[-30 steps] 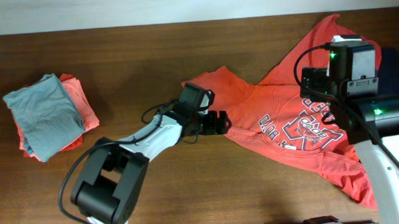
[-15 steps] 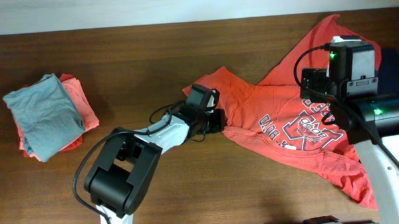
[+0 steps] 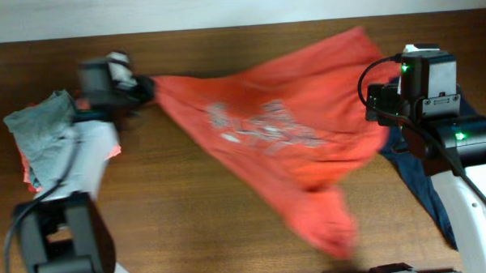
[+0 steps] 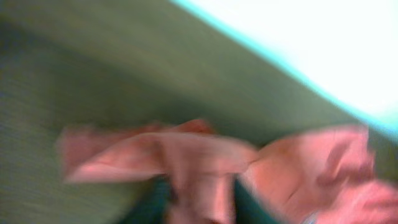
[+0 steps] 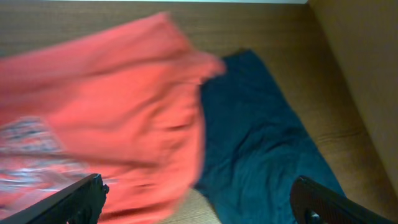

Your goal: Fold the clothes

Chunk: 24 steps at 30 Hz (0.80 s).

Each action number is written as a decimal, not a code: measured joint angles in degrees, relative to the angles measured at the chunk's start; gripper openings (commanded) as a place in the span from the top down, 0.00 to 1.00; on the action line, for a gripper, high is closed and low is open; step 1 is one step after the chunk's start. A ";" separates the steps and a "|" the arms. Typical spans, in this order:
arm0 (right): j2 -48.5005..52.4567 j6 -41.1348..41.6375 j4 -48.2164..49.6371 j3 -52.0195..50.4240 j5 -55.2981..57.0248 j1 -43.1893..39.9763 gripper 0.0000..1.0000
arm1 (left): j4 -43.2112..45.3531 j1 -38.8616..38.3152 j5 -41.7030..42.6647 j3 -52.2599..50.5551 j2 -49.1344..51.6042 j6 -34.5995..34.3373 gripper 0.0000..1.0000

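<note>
The orange-red T-shirt (image 3: 283, 127) is stretched in a blurred sweep across the middle of the table, its print facing up. My left gripper (image 3: 144, 87) is at the back left, shut on one end of the shirt. In the left wrist view, bunched orange cloth (image 4: 186, 155) runs between the dark fingers of that gripper (image 4: 202, 199). My right gripper (image 5: 199, 198) hangs open at the right, above the shirt's far edge (image 5: 93, 112), with nothing between its fingers.
A dark navy garment (image 3: 423, 187) lies flat at the right, partly under the T-shirt and the right arm (image 5: 261, 137). A folded grey shirt (image 3: 53, 139) rests on folded orange cloth (image 3: 107, 145) at the left, close to the left arm.
My left gripper closed on the T-shirt's left end and swung far to the back left, dragging the shirt across the table. The navy garment is now uncovered. The right arm stayed still.
</note>
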 measured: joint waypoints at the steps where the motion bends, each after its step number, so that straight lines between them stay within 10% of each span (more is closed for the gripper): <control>1: 0.00 -0.02 -0.02 0.00 0.00 0.00 0.01 | -0.20 2.64 0.74 1.01 -0.26 0.04 0.01; 13: 0.00 0.02 -0.02 0.02 0.02 0.00 0.01 | -36.26 0.13 9.05 1.29 -0.85 7.43 0.01; 24: 0.02 0.00 -0.04 0.02 0.00 0.00 0.01 | -40.00 -20.33 -1.81 -0.66 -0.85 7.32 0.25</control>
